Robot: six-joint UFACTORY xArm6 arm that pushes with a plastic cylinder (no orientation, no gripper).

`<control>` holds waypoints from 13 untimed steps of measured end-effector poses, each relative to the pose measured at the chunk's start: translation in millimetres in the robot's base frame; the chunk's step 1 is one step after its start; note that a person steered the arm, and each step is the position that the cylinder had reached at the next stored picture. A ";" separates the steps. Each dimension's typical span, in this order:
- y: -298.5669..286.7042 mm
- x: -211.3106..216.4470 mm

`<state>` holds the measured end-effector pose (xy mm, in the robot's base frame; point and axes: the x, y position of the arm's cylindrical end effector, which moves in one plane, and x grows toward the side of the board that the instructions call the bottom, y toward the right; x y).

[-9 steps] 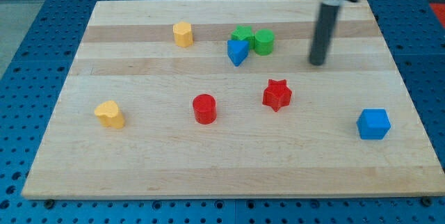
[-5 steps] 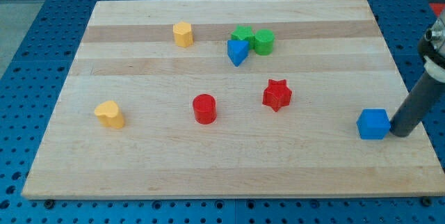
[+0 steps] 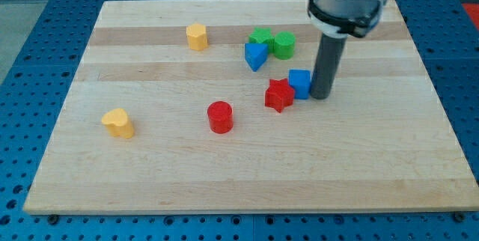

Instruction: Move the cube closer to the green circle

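My tip (image 3: 319,96) rests on the wooden worktop (image 3: 374,166), touching the right side of the blue cube (image 3: 299,83). There is no claw on this rod, so no open or closed state to report. The cube's left edge touches the red star (image 3: 278,95). The green circle (image 3: 284,45) sits farther back, near but apart from the cube, beside a green star (image 3: 260,37) and a blue triangle (image 3: 254,55). A red cylinder (image 3: 220,117) stands to the left. Two yellow blocks lie well apart: one far (image 3: 197,37), one near-left (image 3: 118,122).
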<state>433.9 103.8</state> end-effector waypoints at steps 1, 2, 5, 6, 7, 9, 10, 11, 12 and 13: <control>8.5 -2.6; 7.9 4.0; -12.9 20.9; -44.4 42.5; -69.8 28.6; -63.4 -23.4; -54.0 -9.1; -36.5 -9.5; -11.1 -12.7; -12.1 -32.6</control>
<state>401.3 91.7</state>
